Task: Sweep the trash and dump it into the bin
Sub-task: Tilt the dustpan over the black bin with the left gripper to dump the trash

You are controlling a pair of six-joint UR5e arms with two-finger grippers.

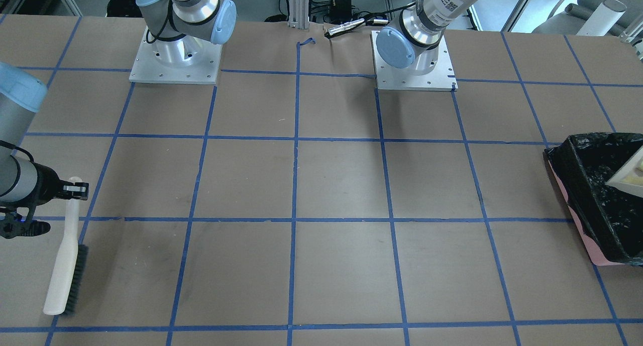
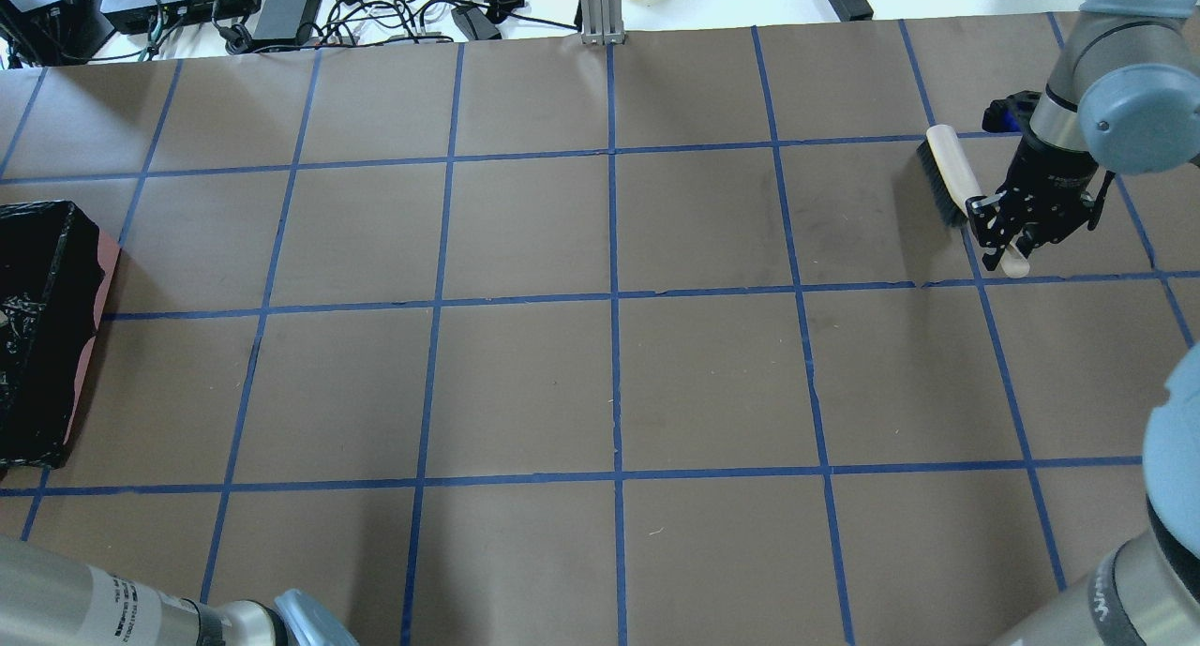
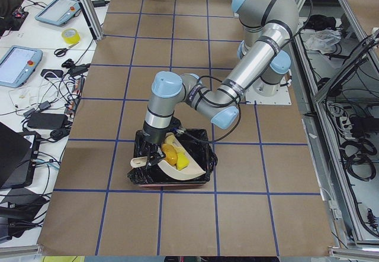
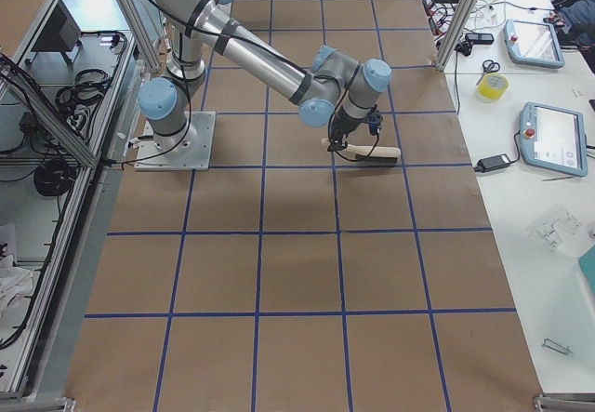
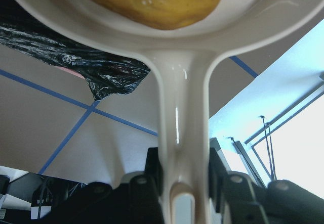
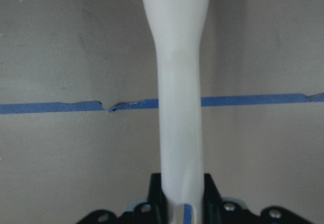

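My left gripper [image 5: 185, 193] is shut on the handle of the beige dustpan [image 5: 182, 107]. It holds the pan tilted over the bin [image 3: 198, 176], a pink box lined with a black bag [image 1: 598, 195]. In the pan lie the amber-brown lump [image 5: 152, 1], the yellow-green wedge [image 3: 182, 163] and the pale rind slice [image 3: 171, 139]. My right gripper [image 2: 1008, 238] is shut on the handle of a white brush [image 2: 952, 172] with dark bristles, which is held above the table far from the bin. The brush handle also shows in the right wrist view [image 6: 179, 82].
The table is brown paper with a blue tape grid [image 2: 614, 299]. Both arm bases [image 1: 176, 60] stand at the robot's edge. Cables and electronics [image 2: 234, 8] lie beyond the far edge. The bin sits at the table's left end [image 2: 37, 337].
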